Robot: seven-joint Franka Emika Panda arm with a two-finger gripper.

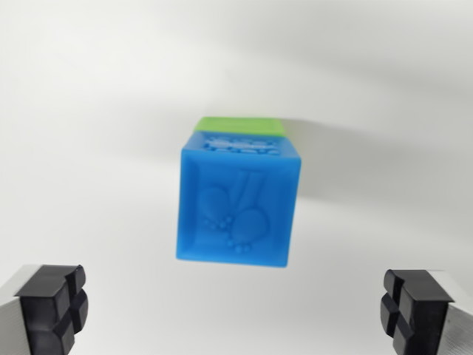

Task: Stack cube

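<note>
From here I see only a thin strip of the green cube [238, 125]; the blue cube [238, 205] covers the rest. The blue cube's raised relief is plainly visible. The bottom edge crops both pincer fingers [52, 307].

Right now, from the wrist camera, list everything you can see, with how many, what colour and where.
blue cube: one, blue, embossed pattern on its faces, centre of the view, apparently sitting on the green cube.
green cube: one, green, only a strip showing behind the blue cube's upper edge.
table: one, white, fills the background.
pincer: one, open and empty; black pads on grey fingers at the bottom corners of the wrist view, clear of both cubes.
</note>
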